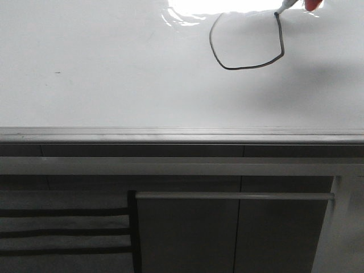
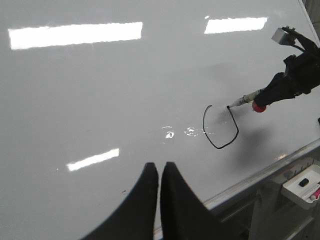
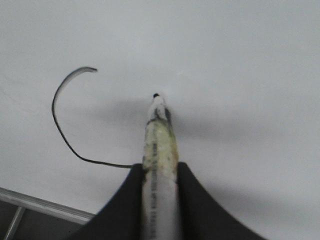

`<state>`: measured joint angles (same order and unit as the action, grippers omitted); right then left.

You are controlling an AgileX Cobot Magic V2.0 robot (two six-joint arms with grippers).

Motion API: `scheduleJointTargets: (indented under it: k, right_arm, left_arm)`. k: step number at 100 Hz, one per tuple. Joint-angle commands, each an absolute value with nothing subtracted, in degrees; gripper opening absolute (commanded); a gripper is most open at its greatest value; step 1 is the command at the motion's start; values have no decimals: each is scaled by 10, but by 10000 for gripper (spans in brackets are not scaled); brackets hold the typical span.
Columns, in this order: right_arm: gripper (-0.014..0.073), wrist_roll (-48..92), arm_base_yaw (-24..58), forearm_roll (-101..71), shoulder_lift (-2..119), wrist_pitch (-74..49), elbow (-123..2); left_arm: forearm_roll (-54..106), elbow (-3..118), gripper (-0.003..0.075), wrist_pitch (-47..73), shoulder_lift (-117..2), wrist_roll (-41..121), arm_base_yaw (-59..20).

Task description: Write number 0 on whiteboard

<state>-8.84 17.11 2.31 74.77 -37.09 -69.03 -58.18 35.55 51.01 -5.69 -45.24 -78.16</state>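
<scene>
1. Right tool (image 3: 159,172): both fingers clamped on a marker (image 3: 160,150), the barrel running out ahead of them. Judging by the right wrist view, the marker's tip rests on, or just off, the whiteboard (image 3: 240,60); contact cannot be confirmed.
2. Beside the tip: the number 0 (image 1: 245,41), a thin black loop, not yet closed. Far side, bottom curve and the near side up to the tip are drawn.
3. Left to do, as I judge it: the top arc, from the tip across to the loose hooked end of the line. In the front view that gap sits partly in bright glare, so its exact width is hard to read.
4. Progress estimate: roughly three quarters of the loop is down.
5. Left tool (image 2: 160,172): well apart from the loop, fingers together, nothing between them, hovering over bare board.
6. Further out: a small dark speck (image 1: 57,72) on the board, far from the writing.
</scene>
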Motion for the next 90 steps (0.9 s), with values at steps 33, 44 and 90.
scheduleJointTargets:
  k: [33,44,90]
  right_arm:
    - [-47,-91,213,38,765,-268,-715]
    - [-47,-91,217,38,772,-269,-715]
    - [-47,-91,217,34,781,-244,-715]
  left_arm:
    - [-601,367,-20,482,-66,-457,-783]
    - [-601,367,-20,482,-66,-457,-783]
    - [-601,367,-20,482,-66,-457,-783]
